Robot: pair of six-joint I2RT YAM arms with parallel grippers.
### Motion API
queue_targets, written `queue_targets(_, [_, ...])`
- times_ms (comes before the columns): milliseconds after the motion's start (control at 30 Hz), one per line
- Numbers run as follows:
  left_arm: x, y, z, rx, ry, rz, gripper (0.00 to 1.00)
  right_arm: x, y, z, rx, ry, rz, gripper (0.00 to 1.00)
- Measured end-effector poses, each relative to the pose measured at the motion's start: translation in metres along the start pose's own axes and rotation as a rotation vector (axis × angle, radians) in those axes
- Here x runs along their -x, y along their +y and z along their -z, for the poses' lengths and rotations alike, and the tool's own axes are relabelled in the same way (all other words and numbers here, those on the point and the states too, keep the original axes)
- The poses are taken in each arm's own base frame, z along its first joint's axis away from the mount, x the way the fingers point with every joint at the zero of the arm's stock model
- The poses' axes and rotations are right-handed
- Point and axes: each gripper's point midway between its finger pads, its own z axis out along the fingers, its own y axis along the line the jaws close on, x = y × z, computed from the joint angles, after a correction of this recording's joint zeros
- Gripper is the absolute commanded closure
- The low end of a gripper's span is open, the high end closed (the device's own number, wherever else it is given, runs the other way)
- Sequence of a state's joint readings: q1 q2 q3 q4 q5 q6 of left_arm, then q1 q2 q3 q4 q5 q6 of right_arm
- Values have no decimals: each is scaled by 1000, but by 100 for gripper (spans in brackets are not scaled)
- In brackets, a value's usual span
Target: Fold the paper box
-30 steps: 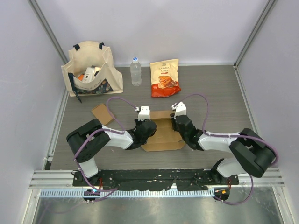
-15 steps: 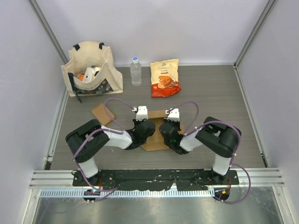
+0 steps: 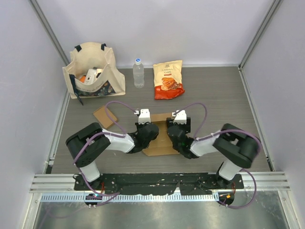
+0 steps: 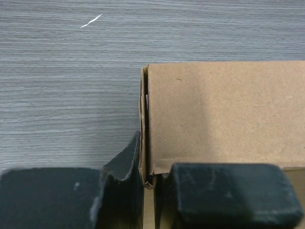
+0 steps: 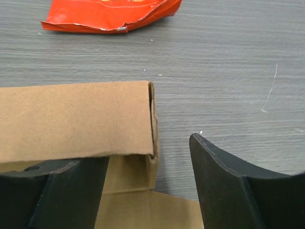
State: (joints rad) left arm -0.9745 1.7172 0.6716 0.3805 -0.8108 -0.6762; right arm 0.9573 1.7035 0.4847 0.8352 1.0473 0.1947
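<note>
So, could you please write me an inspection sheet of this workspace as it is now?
Surface: grey wood-grain table.
Job's things: cardboard box between the arms, one wall standing.
Clutter: tote bag, water bottle, snack bag, loose cardboard piece.
Grippers: left gripper pinches the box wall; right gripper is open around the wall's end.
Cables: purple cables loop above both arms.
Surroundings: pale walls.

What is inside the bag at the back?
A white item and an orange one show inside the bag; anything deeper is hidden by its cloth front.
</note>
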Motion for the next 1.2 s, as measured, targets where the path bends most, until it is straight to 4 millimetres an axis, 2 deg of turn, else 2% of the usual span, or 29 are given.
queue_targets(133, [-1, 0, 2, -1, 6, -9, 100, 14, 0, 16, 106, 54, -45, 21])
queue_targets(300, [-2, 1, 3, 1, 11, -17, 100, 33, -4, 51, 284, 151, -158, 16])
queue_targets(400, [-2, 2, 3, 2, 12, -19, 100, 36, -17, 61, 334, 236, -271, 15])
queue_targets(500, [-2, 2, 3, 3, 13, -20, 100, 21, -41, 51, 300, 382, -437, 19])
queue_targets(567, [-2, 1, 3, 4, 16, -23, 100, -6, -56, 46, 253, 533, -531, 19])
queue_targets(633, [-2, 1, 4, 4, 19, -27, 100, -35, -62, 55, 231, 690, -584, 21])
queue_targets(667, [-2, 1, 4, 4, 19, -27, 100, -52, -60, 66, 240, 782, -603, 24])
queue_targets(733, [-2, 1, 4, 3, 20, -27, 100, -47, -48, 71, 310, 813, -651, 30])
queue_targets(767, [-2, 1, 4, 2, 21, -27, 100, -52, -42, 79, 350, 855, -665, 36])
queue_targets(900, [-2, 0, 4, 1, 23, -28, 100, -53, -12, 93, 519, 905, -803, 40])
queue_targets(1000, [-2, 0, 4, 0, 26, -30, 100, -52, -1, 96, 590, 903, -857, 58])
queue_targets(1033, [-2, 1, 5, 0, 28, -31, 95, -53, 0, 96, 597, 907, -869, 74])
queue_targets(1067, [-2, 1, 6, -2, 33, -35, 84, -55, 1, 96, 594, 912, -877, 81])
queue_targets(1100, [-2, 1, 7, -5, 39, -39, 54, -59, 2, 96, 586, 923, -884, 87])
queue_targets(1133, [-3, 1, 8, -10, 48, -44, 43, -63, 2, 96, 575, 938, -887, 96])
queue_targets(1167, [-3, 2, 11, -15, 60, -56, 32, -65, 2, 96, 570, 946, -891, 98])
queue_targets(1200, [-4, 3, 14, -20, 75, -65, 28, -66, 2, 95, 561, 952, -890, 99])
